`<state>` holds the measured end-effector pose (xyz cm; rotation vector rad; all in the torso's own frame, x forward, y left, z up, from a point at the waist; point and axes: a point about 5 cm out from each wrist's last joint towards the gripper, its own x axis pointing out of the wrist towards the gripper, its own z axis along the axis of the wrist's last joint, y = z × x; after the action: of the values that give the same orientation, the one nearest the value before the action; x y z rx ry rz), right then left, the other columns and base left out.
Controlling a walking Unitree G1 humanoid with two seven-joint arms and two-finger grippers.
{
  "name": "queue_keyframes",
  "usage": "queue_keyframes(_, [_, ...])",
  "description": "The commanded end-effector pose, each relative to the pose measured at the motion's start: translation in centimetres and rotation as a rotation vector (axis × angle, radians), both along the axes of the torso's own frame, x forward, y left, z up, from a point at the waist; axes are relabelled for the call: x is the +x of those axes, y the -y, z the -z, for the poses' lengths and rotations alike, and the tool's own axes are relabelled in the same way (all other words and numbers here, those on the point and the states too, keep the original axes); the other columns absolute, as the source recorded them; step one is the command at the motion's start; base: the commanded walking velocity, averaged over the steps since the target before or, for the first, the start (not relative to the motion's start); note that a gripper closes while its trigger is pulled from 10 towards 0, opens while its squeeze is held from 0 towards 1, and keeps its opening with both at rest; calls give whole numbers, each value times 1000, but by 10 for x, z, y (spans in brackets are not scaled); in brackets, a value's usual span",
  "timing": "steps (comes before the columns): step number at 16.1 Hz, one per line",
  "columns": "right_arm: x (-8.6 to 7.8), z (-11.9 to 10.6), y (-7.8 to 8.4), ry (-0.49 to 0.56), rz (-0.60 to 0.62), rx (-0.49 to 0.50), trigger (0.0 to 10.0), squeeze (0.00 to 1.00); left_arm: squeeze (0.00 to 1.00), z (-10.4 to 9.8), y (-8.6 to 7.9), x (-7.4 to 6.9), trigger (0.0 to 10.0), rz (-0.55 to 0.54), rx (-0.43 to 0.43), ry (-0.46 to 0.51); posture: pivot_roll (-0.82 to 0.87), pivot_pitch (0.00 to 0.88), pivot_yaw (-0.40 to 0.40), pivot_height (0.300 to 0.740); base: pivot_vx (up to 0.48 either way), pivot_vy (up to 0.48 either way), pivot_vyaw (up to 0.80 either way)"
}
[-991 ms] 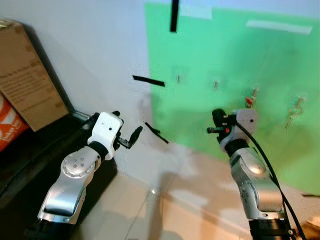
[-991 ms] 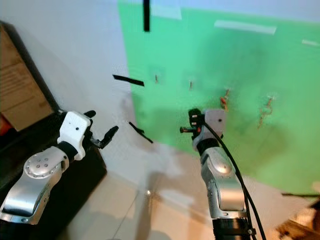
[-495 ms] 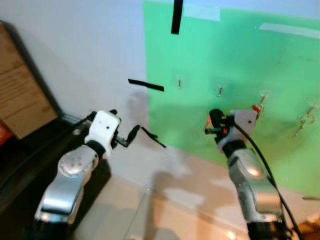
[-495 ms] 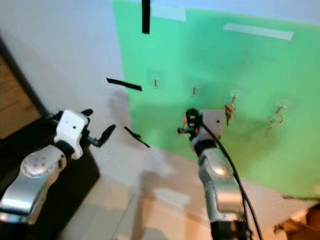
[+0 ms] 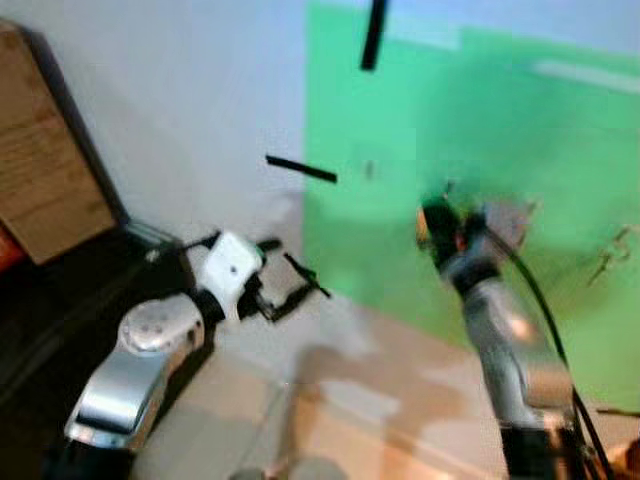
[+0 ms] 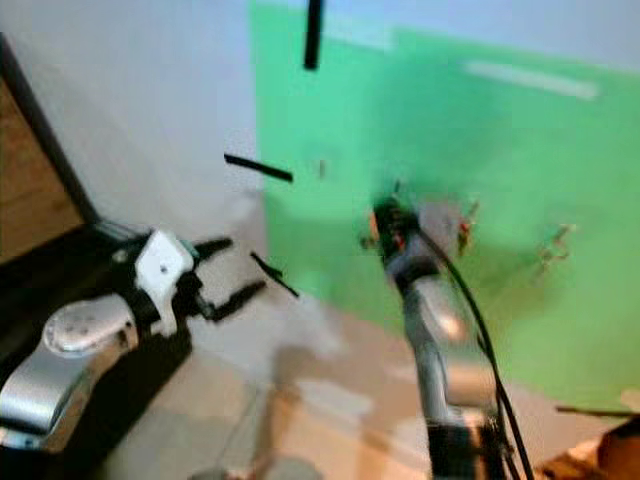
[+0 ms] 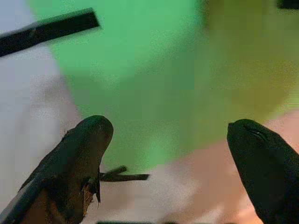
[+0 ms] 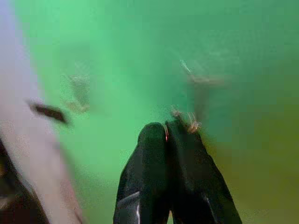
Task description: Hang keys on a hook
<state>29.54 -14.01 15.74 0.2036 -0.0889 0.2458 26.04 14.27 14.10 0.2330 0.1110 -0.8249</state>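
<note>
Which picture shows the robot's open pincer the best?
The left wrist view: the left pincer is close up, its two black fingers wide apart against the green wall. Both eye views show it smaller and blurred, low beside the black cabinet.

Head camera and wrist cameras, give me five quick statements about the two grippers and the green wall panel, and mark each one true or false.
1. The left gripper has its fingers spread apart. True.
2. The right gripper has its fingers wide open. False: they are pressed together, with something small and reddish at the tips, too blurred to name.
3. The right gripper is raised in front of the green panel. True.
4. The green panel lies flat on the floor. False: it stands upright on the wall, above the pale floor.
5. A cardboard box sits at the robot's right. False: it is on the robot's left, beside the left arm.
</note>
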Motion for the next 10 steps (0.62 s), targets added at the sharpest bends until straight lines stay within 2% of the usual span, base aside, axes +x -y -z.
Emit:
queue_keyframes(1, [1, -22, 7, 101, 11, 19, 10000, 0, 345, -7, 4, 0, 10000, 37, -4, 12, 76, 0, -39, 740, 0, 0, 0])
queue_keyframes(7, [2, -24, 9, 106, -5, 20, 10000, 0, 345, -6, 2, -1, 10000, 50, -10, -1, 79, 0, -52, 740, 0, 0, 0])
queue_keyframes(10, [-7, -11, 9, 51, -49, -5, 10000, 0, 345, -6, 1, 0, 10000, 46, -6, 0, 78, 0, -49, 740, 0, 0, 0])
